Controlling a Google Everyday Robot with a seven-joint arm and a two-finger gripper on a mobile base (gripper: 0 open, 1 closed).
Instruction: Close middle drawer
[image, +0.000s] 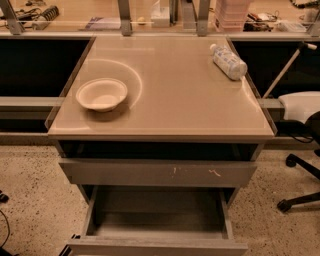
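The square cabinet with a glossy beige top (165, 115) fills the middle of the scene and stands on a speckled pale floor (30, 190). Below the top, on the near side, the wide grey metal middle drawer (157, 217) is pulled far out toward the near edge. Its deep box interior is open to view and its flat front sits at the very bottom of the frame. Just above it, the grey drawer front with pale scratch marks (157, 172) stands only slightly out under the top. A white-seated office chair on black castors (300, 107) stands at the right. A shallow white bowl (101, 94) sits upright on the left of the top. A clear plastic bottle (228, 61) lies on its side at the far right corner. The gripper is outside the camera view, so its opening and any hold cannot be told.
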